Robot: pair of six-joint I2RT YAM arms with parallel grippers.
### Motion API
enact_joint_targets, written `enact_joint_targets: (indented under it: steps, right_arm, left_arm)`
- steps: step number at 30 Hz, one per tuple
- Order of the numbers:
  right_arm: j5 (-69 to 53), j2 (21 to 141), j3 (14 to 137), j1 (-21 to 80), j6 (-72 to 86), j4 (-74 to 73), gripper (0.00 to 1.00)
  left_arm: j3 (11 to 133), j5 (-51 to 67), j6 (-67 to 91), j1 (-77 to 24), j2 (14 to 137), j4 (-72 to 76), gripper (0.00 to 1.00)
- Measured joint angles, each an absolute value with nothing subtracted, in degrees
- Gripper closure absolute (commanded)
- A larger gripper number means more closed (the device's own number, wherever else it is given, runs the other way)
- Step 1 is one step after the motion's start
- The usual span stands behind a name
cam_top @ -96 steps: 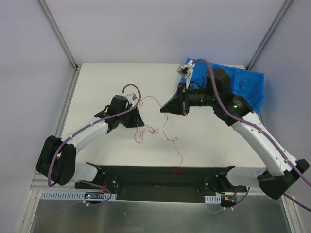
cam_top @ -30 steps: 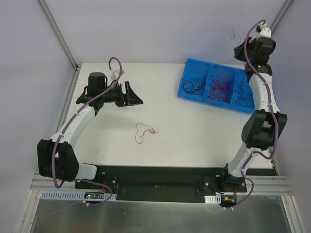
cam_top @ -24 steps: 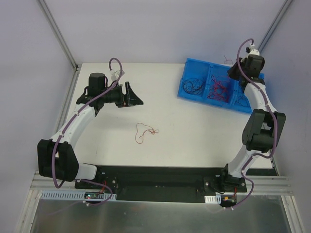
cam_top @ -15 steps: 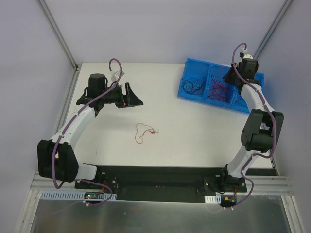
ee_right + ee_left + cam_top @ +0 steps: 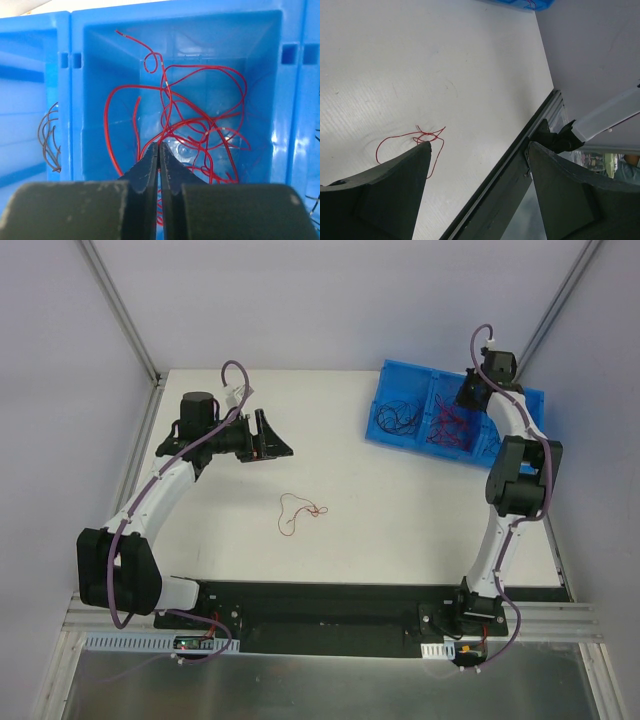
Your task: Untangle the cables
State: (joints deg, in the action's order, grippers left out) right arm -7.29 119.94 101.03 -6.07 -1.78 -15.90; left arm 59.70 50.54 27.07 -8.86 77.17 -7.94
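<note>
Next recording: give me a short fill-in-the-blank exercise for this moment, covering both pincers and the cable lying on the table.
1. The right pincer, poised over the red cables in the blue bin, is ____.
2. The left pincer is ____ and holds nothing.
3. The loose cable on the table is ____ in colour.
Missing words: shut; open; red.

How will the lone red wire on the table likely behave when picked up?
The red wire is hair-thin and lies in loose curls, so probably floppy and very light. Lifted, it would likely dangle and could slip from a pinch.
</note>
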Motion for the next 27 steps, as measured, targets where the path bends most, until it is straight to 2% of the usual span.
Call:
enact_joint_targets:
  steps: [3, 6, 9, 14, 17, 22, 27]
  right_arm:
    - [-7.3, 123.5, 105.7, -6.1, -2.0, -18.5, 0.81]
    - [-7.3, 125.8, 110.6, -6.1, -2.2, -22.6, 0.55]
    - [-7.0, 126.3, 114.6, -6.1, -2.4, -26.7, 0.41]
    - [-6.2, 124.9, 117.3, -6.0, -3.0, -31.8, 0.34]
    - [-5.1, 120.9, 114.3, -5.8, -3.0, -34.2, 0.30]
    - [-4.4, 105.3, 96.3, -4.8, -2.1, -33.9, 0.28]
    - [-3.6, 94.2, 81.3, -3.2, 0.7, -31.7, 0.36]
  left_arm:
    - [59.6, 50.5, 27.1, -8.5, 77.2, -7.9, 0.22]
    - [59.5, 50.5, 27.1, -8.5, 77.2, -7.9, 0.22]
    - [59.3, 50.5, 27.1, -8.5, 77.2, -7.9, 0.22]
    - [59.2, 50.5, 27.1, -8.5, 77.2, -7.9, 0.22]
    - [59.2, 50.5, 27.1, -8.5, 77.2, -7.9, 0.21]
    - [59.1, 50.5, 27.2, -8.5, 77.1, -7.9, 0.21]
    - [58.8, 50.5, 27.7, -8.5, 77.1, -7.4, 0.20]
